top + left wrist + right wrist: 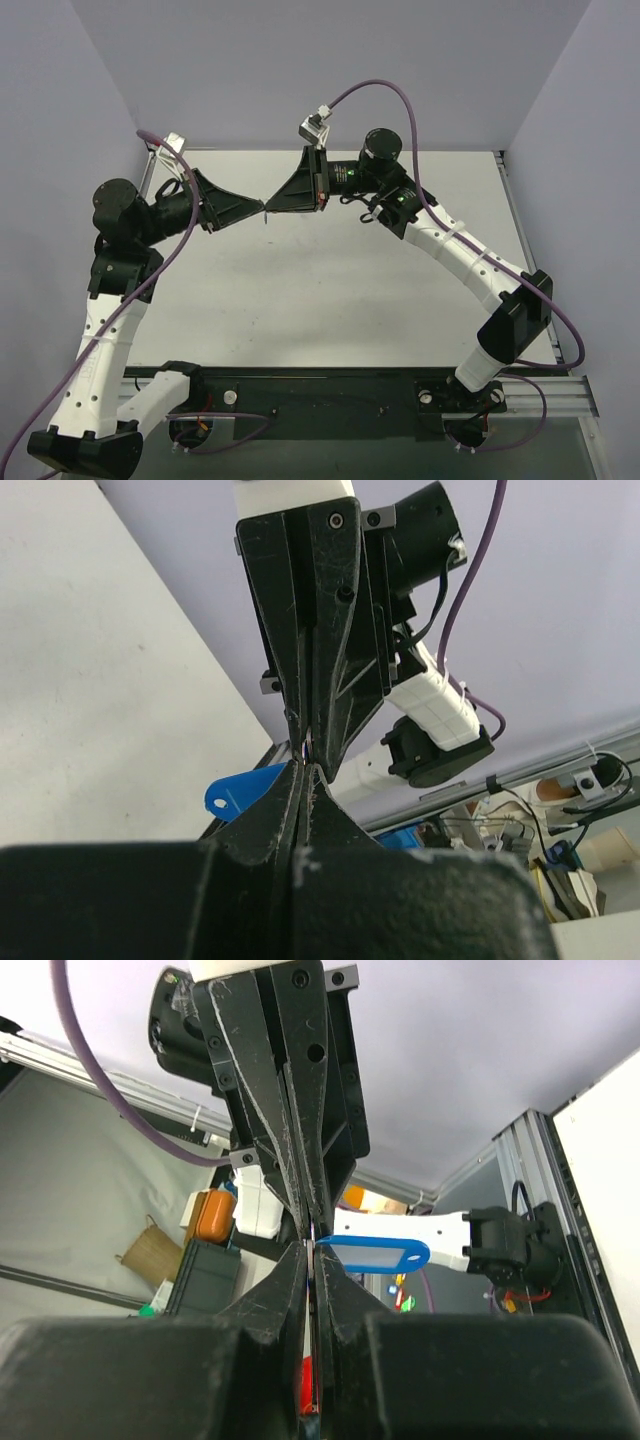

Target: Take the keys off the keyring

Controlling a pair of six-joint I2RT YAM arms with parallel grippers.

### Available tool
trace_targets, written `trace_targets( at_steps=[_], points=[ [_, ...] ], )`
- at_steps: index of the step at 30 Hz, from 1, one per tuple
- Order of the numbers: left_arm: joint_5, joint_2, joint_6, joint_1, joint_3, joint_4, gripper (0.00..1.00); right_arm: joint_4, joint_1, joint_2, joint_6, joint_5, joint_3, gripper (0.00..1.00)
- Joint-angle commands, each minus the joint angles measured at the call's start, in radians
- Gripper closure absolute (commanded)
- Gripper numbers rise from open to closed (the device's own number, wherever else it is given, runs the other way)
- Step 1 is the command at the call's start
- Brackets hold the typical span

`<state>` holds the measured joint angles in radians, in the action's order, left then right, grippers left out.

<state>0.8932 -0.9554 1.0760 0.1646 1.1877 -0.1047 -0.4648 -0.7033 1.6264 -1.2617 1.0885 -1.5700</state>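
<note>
My left gripper and right gripper meet tip to tip in the air above the back of the white table. Both are shut. The keyring's blue oblong tag sticks out beside the left fingertips. In the right wrist view the tag juts out level to the right of the right gripper. A thin silver edge, the key, shows pinched between the right jaws. The ring itself is hidden between the two sets of tips.
The table's right edge has a metal rail. Grey walls close in the back and sides. Purple cables arc over the right arm. The arm bases sit on a black bar at the near edge.
</note>
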Motion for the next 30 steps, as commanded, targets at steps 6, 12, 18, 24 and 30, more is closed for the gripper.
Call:
trace_targets(
  at_steps=[6, 12, 18, 24, 30],
  points=[
    [0.157, -0.054, -0.096, 0.036, 0.009, -0.159, 1.00, 0.005, -0.051, -0.048, 0.035, 0.114, 0.011, 1.00],
    [0.228, -0.068, -0.100, 0.091, -0.002, -0.194, 1.00, 0.006, -0.050, -0.054, 0.028, 0.166, 0.041, 1.00],
    [0.294, -0.088, -0.100, 0.141, -0.016, -0.204, 1.00, -0.046, -0.047, -0.045, -0.033, 0.221, 0.067, 1.00],
    [0.325, -0.100, -0.110, 0.179, -0.036, -0.230, 1.00, -0.306, -0.044, -0.031, -0.246, 0.264, 0.120, 1.00],
    [0.346, -0.129, -0.149, 0.256, -0.050, -0.279, 1.00, -0.365, -0.056, -0.034, -0.291, 0.294, 0.159, 1.00]
  ],
)
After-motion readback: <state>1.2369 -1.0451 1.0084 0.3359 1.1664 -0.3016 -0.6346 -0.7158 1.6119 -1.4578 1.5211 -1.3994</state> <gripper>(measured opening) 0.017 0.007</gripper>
